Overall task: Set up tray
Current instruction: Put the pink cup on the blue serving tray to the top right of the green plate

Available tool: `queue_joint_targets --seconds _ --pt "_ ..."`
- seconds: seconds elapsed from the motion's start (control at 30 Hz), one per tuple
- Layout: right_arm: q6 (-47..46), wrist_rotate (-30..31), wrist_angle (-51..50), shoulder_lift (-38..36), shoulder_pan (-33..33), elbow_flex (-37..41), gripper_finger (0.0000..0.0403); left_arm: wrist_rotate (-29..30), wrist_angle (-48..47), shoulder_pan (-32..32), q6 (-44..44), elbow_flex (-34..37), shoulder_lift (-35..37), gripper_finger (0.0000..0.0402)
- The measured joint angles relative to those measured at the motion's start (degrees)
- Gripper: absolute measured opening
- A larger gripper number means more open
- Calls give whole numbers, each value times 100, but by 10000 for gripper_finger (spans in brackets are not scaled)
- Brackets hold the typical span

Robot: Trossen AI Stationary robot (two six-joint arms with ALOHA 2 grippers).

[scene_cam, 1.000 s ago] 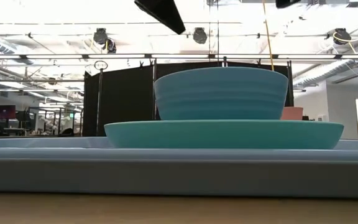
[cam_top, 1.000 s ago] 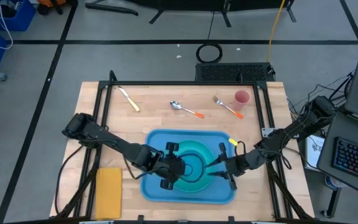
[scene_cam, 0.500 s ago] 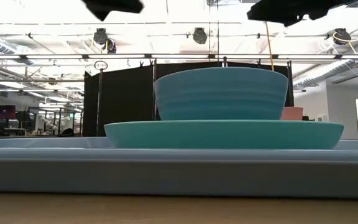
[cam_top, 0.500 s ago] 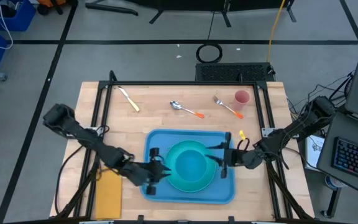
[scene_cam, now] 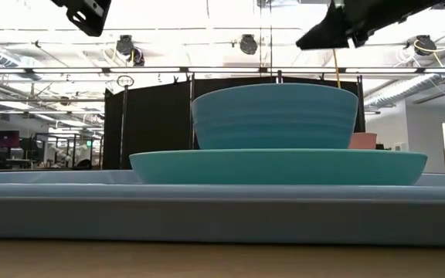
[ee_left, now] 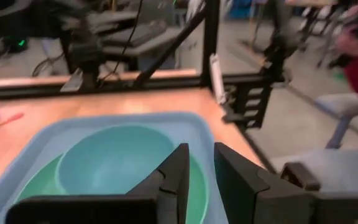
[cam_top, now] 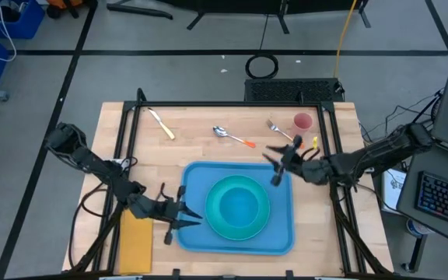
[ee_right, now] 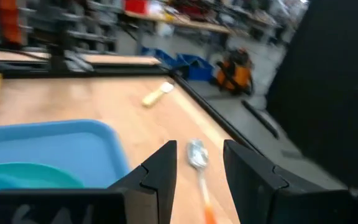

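Note:
The blue tray (cam_top: 282,233) lies on the wooden table near its front edge. A round teal plate (cam_top: 218,227) rests flat on it, and a teal bowl (scene_cam: 275,116) stands by its base on the plate. My left gripper's fingers hover just inside the tray's left rim, pointing at the bowl (ee_left: 114,158), a little apart with nothing between them. My right gripper (cam_top: 277,165) hangs over the tray's far right corner, open and empty; its wrist view looks toward the spoon (ee_right: 197,155) and the tray's corner (ee_right: 73,146).
A yellow napkin (cam_top: 136,241) lies left of the tray at the front edge. Along the far side lie a knife (cam_top: 162,124), a spoon (cam_top: 233,138), a fork (cam_top: 284,132) and a pink cup (cam_top: 302,122). Black frame posts (cam_top: 134,117) edge the table.
Both grippers have drawn away from the bowl. The left one went toward the table's left edge, its fingers still over the tray, the right one toward the far right corner. Both have tipped from pointing down to nearly level. Bowl, plate and tray have stayed where they were.

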State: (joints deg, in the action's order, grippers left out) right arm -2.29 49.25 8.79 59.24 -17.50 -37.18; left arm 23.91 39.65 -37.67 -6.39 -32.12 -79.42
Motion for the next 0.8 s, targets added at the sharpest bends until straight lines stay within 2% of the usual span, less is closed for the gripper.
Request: queue_joint_targets --seconds 0.17,0.43,0.63,0.8 --pt "-779 -311 -1582 -376 864 -384 121 -288 745 2 121 273 3 76" --pt "-1516 -1255 -3515 -238 2223 -1203 121 -291 904 15 72 305 0 76" --pt "-1696 -2466 -4360 7 3242 -1660 124 -294 892 15 68 304 0 76" --pt "-1690 -3035 -4863 182 3935 -1791 128 -300 859 15 63 304 0 76"
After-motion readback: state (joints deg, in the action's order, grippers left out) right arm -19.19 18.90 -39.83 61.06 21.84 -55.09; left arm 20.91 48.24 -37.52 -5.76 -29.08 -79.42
